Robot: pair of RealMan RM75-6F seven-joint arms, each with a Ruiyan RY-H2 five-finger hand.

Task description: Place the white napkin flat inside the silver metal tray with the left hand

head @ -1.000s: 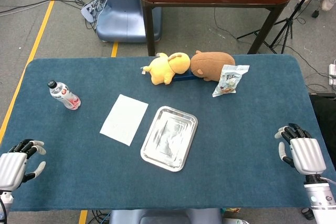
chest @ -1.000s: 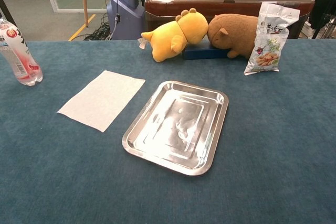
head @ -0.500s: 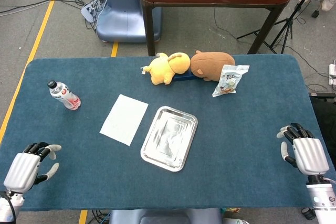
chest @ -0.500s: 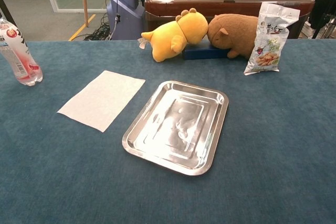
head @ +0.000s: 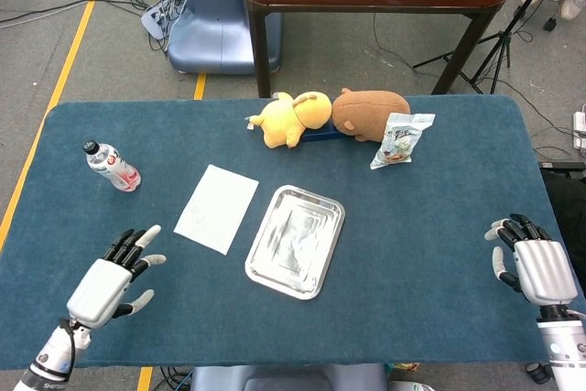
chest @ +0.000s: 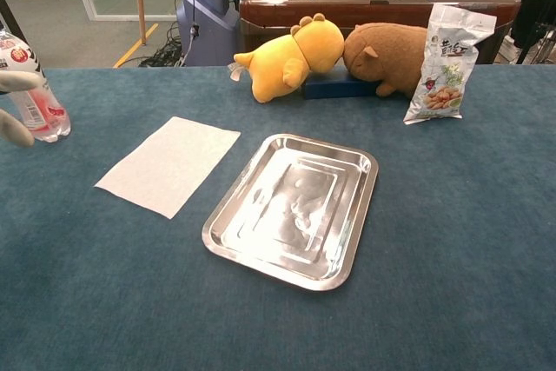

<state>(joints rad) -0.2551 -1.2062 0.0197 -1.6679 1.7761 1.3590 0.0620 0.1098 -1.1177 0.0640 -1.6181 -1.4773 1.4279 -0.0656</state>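
Napkin point(head: 217, 208) lay flat on the table point(head: 430, 226) just beside the empty tray point(head: 263, 267), ungrasped. Left hand point(head: 108, 281) hovered near it, fingers spread and holding nothing; pickup and placement remained.

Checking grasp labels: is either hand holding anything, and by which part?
Nothing. Left hand and right hand are open; the napkin lies untouched.

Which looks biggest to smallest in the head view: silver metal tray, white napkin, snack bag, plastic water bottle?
1. Silver metal tray
2. White napkin, only slightly smaller in area than the tray
3. Snack bag
4. Plastic water bottle, close to the bag; it lies tilted, so that ranking is unsure.
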